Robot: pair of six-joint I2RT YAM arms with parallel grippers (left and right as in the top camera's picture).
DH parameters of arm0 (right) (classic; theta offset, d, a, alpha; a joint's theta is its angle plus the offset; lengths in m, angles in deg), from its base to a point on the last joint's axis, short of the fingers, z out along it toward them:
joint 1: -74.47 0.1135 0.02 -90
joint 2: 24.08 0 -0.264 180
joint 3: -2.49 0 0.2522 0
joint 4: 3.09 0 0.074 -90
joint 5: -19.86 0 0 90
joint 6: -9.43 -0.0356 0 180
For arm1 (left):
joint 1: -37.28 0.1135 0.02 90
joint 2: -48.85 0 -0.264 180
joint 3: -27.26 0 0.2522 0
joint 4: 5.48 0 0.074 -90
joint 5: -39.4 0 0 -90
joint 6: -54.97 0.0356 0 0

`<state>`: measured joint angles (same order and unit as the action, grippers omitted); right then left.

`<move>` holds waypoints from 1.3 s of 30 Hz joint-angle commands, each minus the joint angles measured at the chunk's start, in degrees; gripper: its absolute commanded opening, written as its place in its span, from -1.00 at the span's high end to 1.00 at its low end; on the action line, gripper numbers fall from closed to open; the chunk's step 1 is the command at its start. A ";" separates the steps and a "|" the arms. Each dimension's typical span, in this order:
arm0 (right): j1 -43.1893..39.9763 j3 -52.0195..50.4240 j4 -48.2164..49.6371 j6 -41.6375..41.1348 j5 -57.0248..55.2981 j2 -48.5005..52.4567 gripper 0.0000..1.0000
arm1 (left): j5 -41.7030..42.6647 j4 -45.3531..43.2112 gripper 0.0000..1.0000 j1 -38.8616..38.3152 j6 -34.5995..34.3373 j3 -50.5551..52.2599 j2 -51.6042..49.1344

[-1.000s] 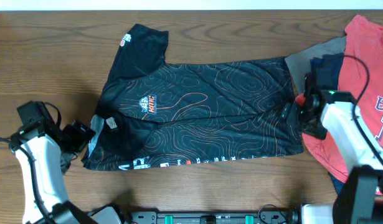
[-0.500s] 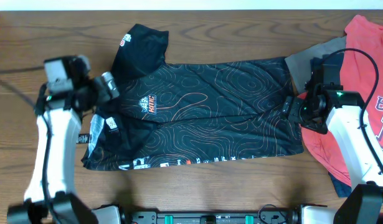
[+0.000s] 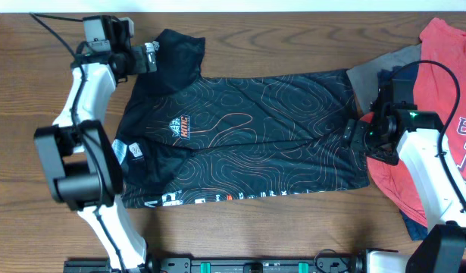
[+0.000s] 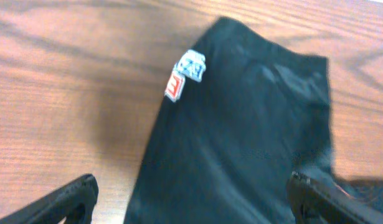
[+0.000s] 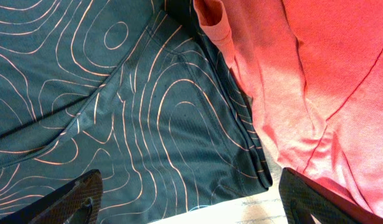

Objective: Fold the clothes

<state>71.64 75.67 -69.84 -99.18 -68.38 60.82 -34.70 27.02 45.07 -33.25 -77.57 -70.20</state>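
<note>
Left gripper [image 3: 147, 58] jaws wide, nothing between them, over the far sleeve [image 3: 174, 51] of the jersey [image 3: 248, 129]. Left wrist view: one fingertip [image 4: 66, 198] sits over bare table [image 4: 54, 93], the other over black cloth, with the sleeve's logo patch [image 4: 186, 73] further out. Can't tell if the tips touch the fabric.

Right gripper [image 3: 352, 136] also wide and holding nothing, at the jersey's hem end. Right wrist view: it's over orange-lined black fabric [image 5: 116, 112], with a red T-shirt [image 5: 316, 81] touching the hem edge. Can't tell which one overlaps.

Jersey lies spread flat mid-table, collar end toward the left arm, hem toward the right arm, and lettering along the near edge. The left arm crosses over its near sleeve.

Pile at the right edge: red T-shirt [image 3: 445, 68] on top, with a grey piece [image 3: 365, 74] and a navy piece [image 3: 395, 85] sticking out next to the jersey's hem.
</note>
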 commanded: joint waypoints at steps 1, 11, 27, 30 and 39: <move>-0.85 0.59 -0.33 0.39 0.59 -0.68 -0.77 | 0.13 -5.51 -0.96 -0.02 1.66 -1.11 -5.16; -0.85 0.59 0.15 0.20 0.68 -0.68 -0.75 | 0.17 -14.97 -0.96 -0.79 1.62 -1.11 -14.38; -0.85 0.57 0.96 -0.22 0.68 -0.68 -0.74 | -0.50 -8.48 0.04 -5.31 1.62 -1.05 -15.06; -0.85 0.59 0.94 -0.22 0.68 -0.68 -0.73 | -0.50 -6.82 0.47 -5.31 1.62 -1.05 -15.06; -0.85 0.59 2.25 -0.02 1.40 -0.52 -0.58 | -0.39 -2.38 0.88 -5.20 -0.63 -1.07 -13.86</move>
<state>71.64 75.67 -67.96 -99.22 -67.96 60.82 -35.07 21.84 39.85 -32.18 -80.17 -83.12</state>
